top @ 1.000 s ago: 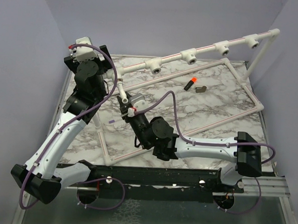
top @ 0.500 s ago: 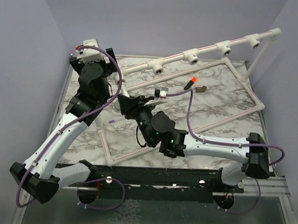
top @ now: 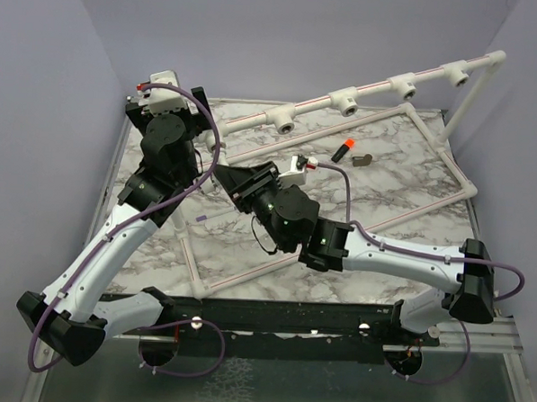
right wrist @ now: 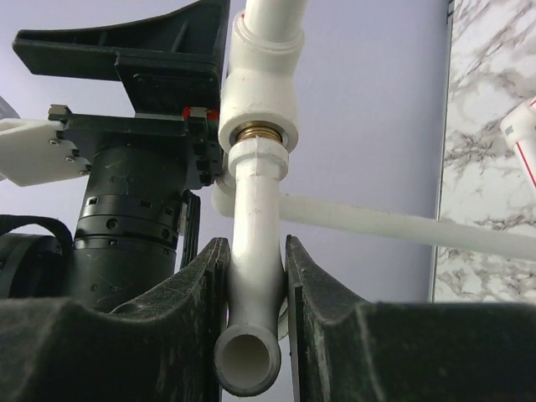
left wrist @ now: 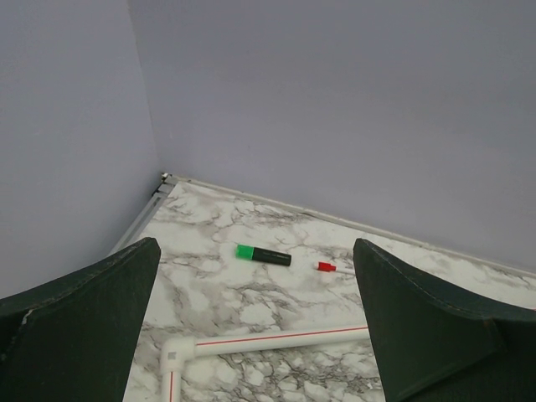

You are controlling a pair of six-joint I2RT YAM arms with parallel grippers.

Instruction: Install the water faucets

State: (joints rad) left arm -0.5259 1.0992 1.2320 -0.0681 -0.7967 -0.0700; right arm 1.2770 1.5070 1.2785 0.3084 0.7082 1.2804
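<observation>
Wrist roll: over last second right wrist has turned, its camera housing (top: 297, 164) swinging from left to right. Right gripper (right wrist: 254, 251) stays pinched narrow on faucet (right wrist: 254, 201). Faucet stem sits in tee socket (right wrist: 260, 100) at left end of pipe frame (top: 383, 85), brass thread (right wrist: 260, 131) showing. I read this as screwing in, not yet finished. Left gripper (left wrist: 255, 260) spread wide, empty, far left.

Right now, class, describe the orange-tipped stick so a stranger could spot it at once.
Find the white pipe frame lying on the marble table. Inside its far right part lie two small things; the stick is the left one, black with an orange tip, beside a dull grey piece.
</observation>
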